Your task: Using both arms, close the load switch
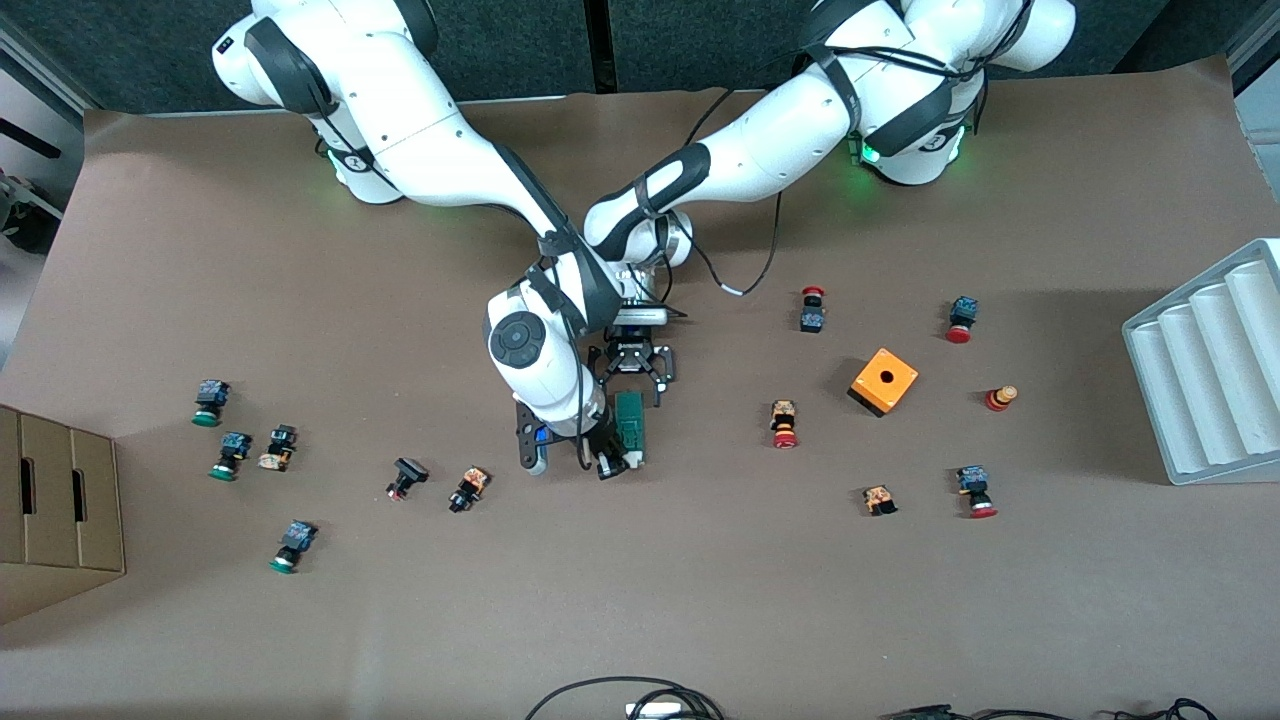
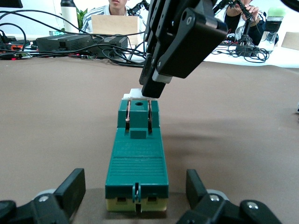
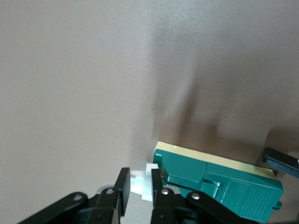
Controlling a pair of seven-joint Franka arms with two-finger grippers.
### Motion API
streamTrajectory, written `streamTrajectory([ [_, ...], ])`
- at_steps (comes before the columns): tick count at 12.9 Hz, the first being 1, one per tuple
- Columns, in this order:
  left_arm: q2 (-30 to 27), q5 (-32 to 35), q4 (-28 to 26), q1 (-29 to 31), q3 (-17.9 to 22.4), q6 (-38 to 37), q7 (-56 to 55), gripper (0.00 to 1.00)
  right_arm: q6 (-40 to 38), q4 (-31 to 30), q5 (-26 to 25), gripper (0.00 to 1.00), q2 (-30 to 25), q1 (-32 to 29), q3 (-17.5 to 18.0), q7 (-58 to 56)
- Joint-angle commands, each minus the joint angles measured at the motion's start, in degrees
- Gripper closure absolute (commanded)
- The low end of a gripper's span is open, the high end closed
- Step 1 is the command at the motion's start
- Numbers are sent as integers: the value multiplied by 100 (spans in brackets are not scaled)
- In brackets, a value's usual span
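Observation:
The load switch (image 1: 630, 421) is a narrow green block on a cream base, lying on the brown table mid-scene. Its white lever (image 3: 140, 184) sticks out of the end nearer the front camera. My right gripper (image 3: 140, 192) is shut on that lever, one black finger on each side; in the front view the right gripper (image 1: 608, 462) sits low at that end. My left gripper (image 2: 135, 196) is open at the end farther from the camera, with fingers (image 2: 70, 191) standing apart from both sides of the load switch (image 2: 138, 156). The front view shows the left gripper (image 1: 634, 388) there.
An orange cube with a hole (image 1: 884, 380) lies toward the left arm's end. Several red- and green-capped push buttons (image 1: 784, 424) are scattered across the table. A grey ribbed tray (image 1: 1205, 375) stands at the left arm's end, a cardboard box (image 1: 55, 500) at the right arm's end.

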Motion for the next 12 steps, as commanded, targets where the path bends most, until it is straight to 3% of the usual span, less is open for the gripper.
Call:
streamTrajectory([
  [1,72,80,73,-97,37,-31,-99,5,-553,390,194,44,91,-118,-41,-85],
  [2,80,80,73,-97,37,-31,-91,5,-808,460,194,3,-6,-171,-41,-112],
  [7,72,80,73,-88,37,-22,-82,4,-1862,426,159,0,-822,-470,-6,-1357],
  [10,10,36,73,-70,28,21,-56,4,-2969,408,81,0,-1420,-751,-6,-2692],
  [12,-42,-8,73,-53,11,39,-21,4,-3725,364,-252,0,-1868,-1189,133,-3518],
])
